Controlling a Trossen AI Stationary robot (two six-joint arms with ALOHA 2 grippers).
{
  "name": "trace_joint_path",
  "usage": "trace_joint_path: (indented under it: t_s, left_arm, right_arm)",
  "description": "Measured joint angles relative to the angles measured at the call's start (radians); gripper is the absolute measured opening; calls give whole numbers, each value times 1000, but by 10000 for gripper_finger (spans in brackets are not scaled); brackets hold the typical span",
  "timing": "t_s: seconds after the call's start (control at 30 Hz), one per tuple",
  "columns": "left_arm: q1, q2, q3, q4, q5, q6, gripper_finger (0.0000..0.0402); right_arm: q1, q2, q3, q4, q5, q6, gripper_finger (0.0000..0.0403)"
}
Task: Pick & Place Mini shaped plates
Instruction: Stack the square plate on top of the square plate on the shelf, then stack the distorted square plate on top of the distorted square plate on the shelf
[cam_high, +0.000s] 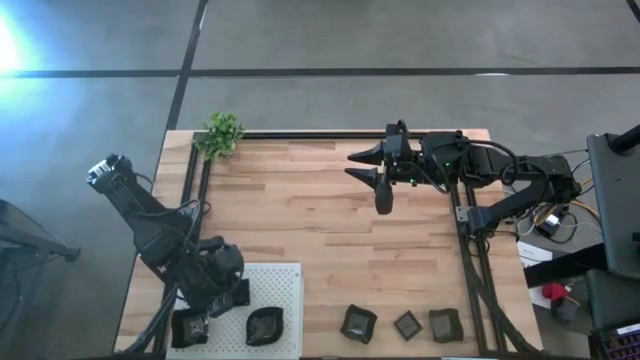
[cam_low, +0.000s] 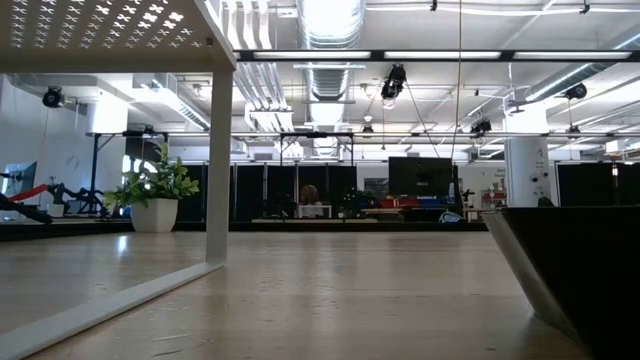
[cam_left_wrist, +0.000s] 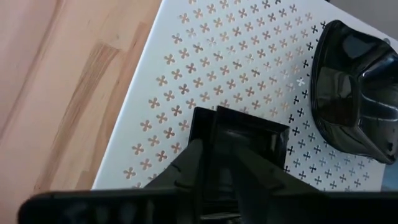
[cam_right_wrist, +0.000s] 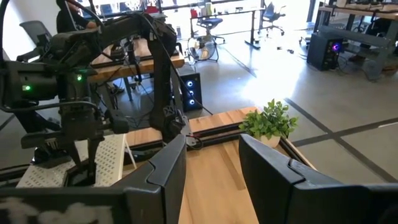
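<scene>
A square plate (cam_left_wrist: 239, 149) is sitting closest to the left wrist camera, between the left gripper (cam_left_wrist: 217, 177)'s jaws. It is resting on the white board (cam_left_wrist: 217, 56), and whether the jaws are touching it I cannot tell. Just beside it on the same board a rounded plate (cam_left_wrist: 354, 93) is lying apart from the jaws.

From above, the board (cam_high: 275, 285) is lying at the near left of the wooden surface (cam_high: 300, 210), carrying three plates: the square one (cam_high: 190, 328) under the left gripper (cam_high: 205, 322), the rounded one (cam_high: 265, 325) next to it and another at its near left corner. Three more plates are lying in a row on the bare surface along the near edge: a wavy one (cam_high: 358, 323), a small square one (cam_high: 407, 324) and another (cam_high: 445, 324).

The right gripper (cam_high: 378, 172) is hovering over the far middle of the surface with its jaws standing partly open and holding nothing. A plant (cam_high: 220, 133) is standing at the far left corner.
</scene>
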Motion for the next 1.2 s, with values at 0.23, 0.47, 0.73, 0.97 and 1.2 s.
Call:
trace_joint_path:
  t_s: [0.23, 0.47, 0.73, 0.97, 1.2]
  left_arm:
    - [1, -11, 0, -1, 0, 27, 78]
    - [1, -46, 0, -9, -13, 37, 78]
    - [1, -107, 3, 5, -203, 91, 78]
    - [2, -126, 3, 24, -435, 220, 78]
    - [2, -133, 3, 44, -498, 279, 78]
  right_arm:
    - [0, 0, 0, -15, 0, 1, 146]
    - [0, 0, 0, -100, -3, 12, 146]
    - [3, 8, -2, -319, -249, 108, 142]
    - [70, 74, -25, -607, -412, 152, 130]
    - [152, 161, -35, -640, -444, 152, 115]
